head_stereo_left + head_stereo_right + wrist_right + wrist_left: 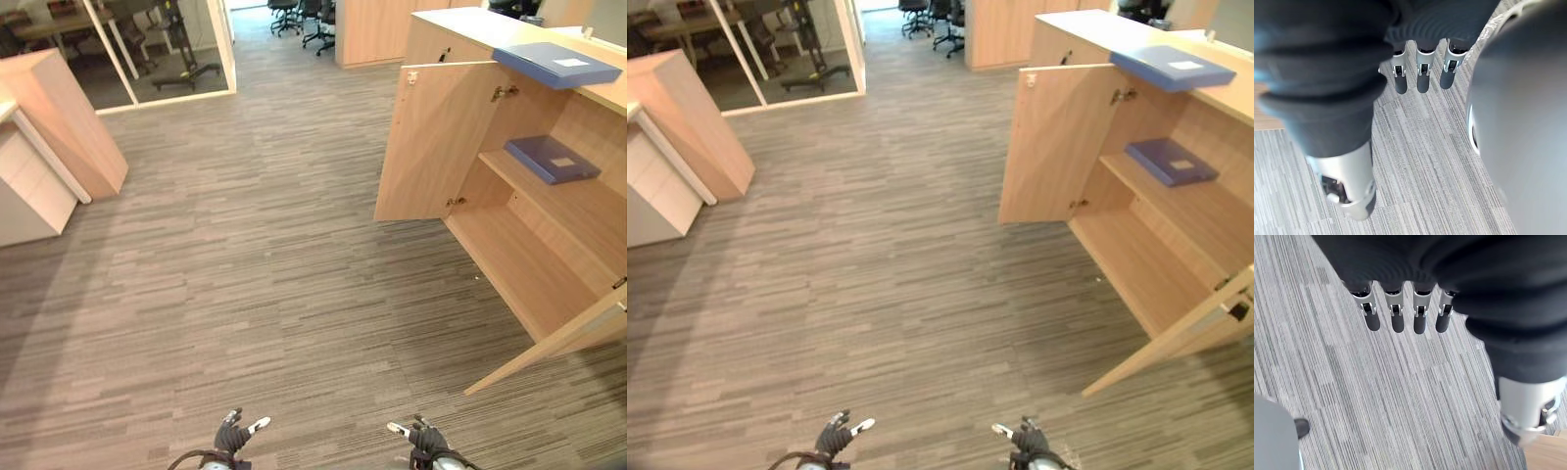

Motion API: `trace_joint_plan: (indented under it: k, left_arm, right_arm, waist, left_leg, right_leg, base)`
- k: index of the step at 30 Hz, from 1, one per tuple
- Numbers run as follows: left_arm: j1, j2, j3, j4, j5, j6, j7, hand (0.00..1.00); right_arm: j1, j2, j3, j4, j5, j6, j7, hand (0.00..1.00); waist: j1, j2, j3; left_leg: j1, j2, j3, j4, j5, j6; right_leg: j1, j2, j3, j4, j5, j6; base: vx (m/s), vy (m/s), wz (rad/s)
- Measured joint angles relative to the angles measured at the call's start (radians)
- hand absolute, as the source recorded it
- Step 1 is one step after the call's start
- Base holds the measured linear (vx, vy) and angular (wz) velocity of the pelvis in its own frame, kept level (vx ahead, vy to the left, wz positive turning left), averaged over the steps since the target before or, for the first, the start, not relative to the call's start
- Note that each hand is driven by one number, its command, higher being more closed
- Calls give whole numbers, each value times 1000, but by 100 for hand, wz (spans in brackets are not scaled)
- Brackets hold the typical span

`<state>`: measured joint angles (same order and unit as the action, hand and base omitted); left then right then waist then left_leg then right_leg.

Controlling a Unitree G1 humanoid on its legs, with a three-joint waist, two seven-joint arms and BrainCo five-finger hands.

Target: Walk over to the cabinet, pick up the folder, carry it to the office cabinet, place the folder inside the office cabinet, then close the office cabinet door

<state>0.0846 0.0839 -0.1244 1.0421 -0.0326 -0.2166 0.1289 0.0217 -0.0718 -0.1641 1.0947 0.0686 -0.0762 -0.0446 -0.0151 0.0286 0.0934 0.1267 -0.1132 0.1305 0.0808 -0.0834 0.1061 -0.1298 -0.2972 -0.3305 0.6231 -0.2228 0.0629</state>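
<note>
The wooden office cabinet (520,266) stands at the right with both doors swung open: the far door (432,143) and the near door (554,345). A blue folder (556,65) lies on the cabinet's top. A darker blue folder (552,159) rests on the upper shelf inside. Low at the bottom edge, well short of the cabinet, my left hand (233,436) and right hand (427,440) hang over the carpet. In the wrist views the left fingers (1395,316) and the right fingers (1422,73) point down at a slant, holding nothing.
A slanted wooden cabinet (65,118) and a white unit (29,188) stand at the left. A glass partition (159,51) and office chairs (304,18) are at the back, beside another wooden cabinet (376,29). Striped carpet stretches between me and the office cabinet.
</note>
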Motion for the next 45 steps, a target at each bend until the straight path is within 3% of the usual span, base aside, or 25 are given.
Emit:
trace_joint_plan:
  k: [2,3,4,6,10,11,12,14,16,18,21,23,24,25,27,28,30,32,34,36,38,40,42,43,45]
  left_arm:
    - [-13,0,18,11,-2,1,-2,0]
    - [-19,3,47,12,-1,2,-2,0]
    - [-22,7,60,17,5,3,-5,0]
    - [-23,2,70,29,17,7,-7,0]
    - [-20,-5,99,28,61,14,-31,0]
    - [-22,-2,118,27,75,15,-39,0]
    - [-22,-3,130,27,78,15,-41,0]
    - [-19,-23,206,1,73,17,-41,0]
    - [-5,-46,267,-34,56,20,-39,0]
    - [4,-45,291,-43,36,28,-35,0]
    - [-11,-42,279,-55,13,29,-25,0]
    - [-25,-35,254,-56,9,28,-20,0]
    - [-29,-28,225,-59,9,25,-16,0]
    - [-31,-27,206,-60,9,21,-12,0]
    - [-31,-20,183,-60,9,19,-8,0]
    - [-32,-16,170,-56,7,18,-6,0]
    - [-32,-2,151,-52,1,17,-5,0]
    - [-45,16,134,-33,2,17,-5,0]
    - [-40,17,114,-28,2,17,-5,0]
    - [-36,15,98,-18,1,17,-5,0]
    - [-34,8,72,-13,1,16,-6,0]
    - [-21,8,57,-11,2,14,-9,0]
    - [-13,19,36,0,14,14,-14,0]
    - [-12,23,26,14,22,15,-17,0]
    - [-18,19,29,27,18,14,-19,0]
  right_arm:
    - [-2,16,-10,-1,31,-7,-3,0]
    - [-6,25,-9,0,33,-9,-4,0]
    - [-7,32,-9,-1,37,-11,-4,0]
    - [-5,34,-11,-1,49,-17,-5,0]
    - [-1,34,-11,-1,49,-18,-3,0]
    - [3,38,-11,-1,48,-17,-1,0]
    - [7,40,-11,-1,49,-17,-1,0]
    - [26,43,-10,-22,70,-17,0,0]
    - [34,38,-9,-42,83,-19,1,0]
    - [34,38,-8,-39,93,-17,1,0]
    - [9,39,-9,-4,92,-8,1,0]
    - [0,40,-9,10,92,-3,0,0]
    - [-3,39,-9,10,92,-2,0,0]
    - [-6,38,-9,10,92,-3,0,0]
    - [-4,40,-7,11,89,-3,0,0]
    - [12,44,-4,23,89,-3,0,0]
    - [15,52,-2,39,88,-3,1,0]
    - [12,74,-4,39,85,-3,5,0]
    - [11,71,-10,39,71,-4,10,0]
    - [16,56,-13,40,66,-1,15,0]
    - [23,46,-39,40,63,6,17,0]
    - [30,40,-53,39,56,7,17,0]
    - [38,40,-53,38,45,7,16,0]
    - [39,39,-54,34,47,4,15,0]
    - [37,32,-52,27,46,-1,14,0]
  waist:
    - [0,-7,21]
    - [5,-26,28]
    - [2,-38,36]
    - [-12,-44,33]
    - [-13,-34,27]
    - [-18,-37,30]
    - [-19,-37,29]
    - [-19,-34,24]
    - [-9,-12,14]
    - [10,-8,12]
    - [29,-20,22]
    - [39,-30,30]
    - [41,-38,34]
    - [43,-38,34]
    - [45,-34,32]
    - [47,-35,29]
    - [53,-56,15]
    - [51,-92,-1]
    - [54,-88,-10]
    - [52,-74,-25]
    - [48,-64,-34]
    - [32,-51,-40]
    - [20,-47,-39]
    - [7,-41,-36]
    - [2,-22,-27]
  left_leg:
    - [36,25,-22,-23,-30,7]
    - [56,26,-23,-27,-39,0]
    - [67,27,-29,-23,-59,-9]
    - [87,34,-55,-23,-85,-15]
    - [86,119,-83,-8,-116,-92]
    - [78,152,-87,47,-141,-132]
    - [69,163,-89,91,-156,-148]
    - [-64,201,-85,463,-198,-192]
    - [-215,256,-78,811,-155,-209]
    - [-296,312,-52,1009,-151,-204]
    - [-398,321,-20,979,-182,-165]
    - [-434,275,-37,809,-201,-165]
    - [-445,225,-82,628,-192,-178]
    - [-449,187,-158,422,-154,-185]
    - [-446,176,-257,212,-85,-191]
    - [-429,177,-289,154,59,-232]
    - [-411,154,-268,152,172,-219]
    - [-389,125,-184,153,148,-173]
    - [-347,108,-107,148,118,-129]
    - [-301,83,-49,127,92,-93]
    - [-248,60,-1,93,76,-69]
    - [-178,44,24,36,71,-53]
    - [-130,47,4,-7,75,-47]
    - [-110,56,-12,-20,75,-46]
    - [-81,84,-20,-36,69,-41]
  right_leg:
    - [-40,84,2,-53,1,0]
    - [-65,119,3,-106,7,-3]
    - [-70,151,5,-191,44,-47]
    - [-61,164,3,-203,105,-90]
    - [-7,239,-68,-271,80,-130]
    - [35,272,-91,-306,67,-142]
    - [56,283,-96,-325,62,-145]
    - [142,322,-102,-408,53,-144]
    - [203,368,-78,-456,47,-153]
    - [269,393,-35,-486,37,-165]
    - [347,372,52,-533,41,-157]
    - [381,326,95,-546,41,-136]
    - [401,286,114,-557,37,-119]
    - [416,256,128,-573,31,-98]
    - [437,235,152,-595,8,-56]
    - [470,214,177,-598,-9,-26]
    - [453,170,223,-563,-1,-10]
    - [397,97,267,-491,40,29]
    - [354,51,322,-427,91,44]
    - [294,5,339,-322,133,36]
    - [239,-46,306,-214,176,-5]
    - [214,-121,107,-103,189,-51]
    - [214,-100,-5,-88,124,-20]
    - [209,-48,-29,-105,63,-7]
    - [178,37,-59,-142,16,-6]
  base:
    - [69,-93,28]
    - [33,-133,6]
    - [24,-144,11]
    - [150,-217,25]
    - [278,-218,28]
    - [353,-266,29]
    - [409,-312,31]
    - [319,-210,15]
    - [333,-110,-24]
    - [359,-17,-71]
    - [466,60,-85]
    - [390,158,-82]
    - [350,211,-72]
    - [367,238,-70]
    - [471,359,-56]
    - [459,369,-53]
    - [415,364,-65]
    - [478,418,-82]
    - [340,320,-102]
    - [262,310,-82]
    - [212,315,-60]
    - [190,264,-41]
    - [105,88,2]
    - [72,22,21]
    - [12,-40,13]
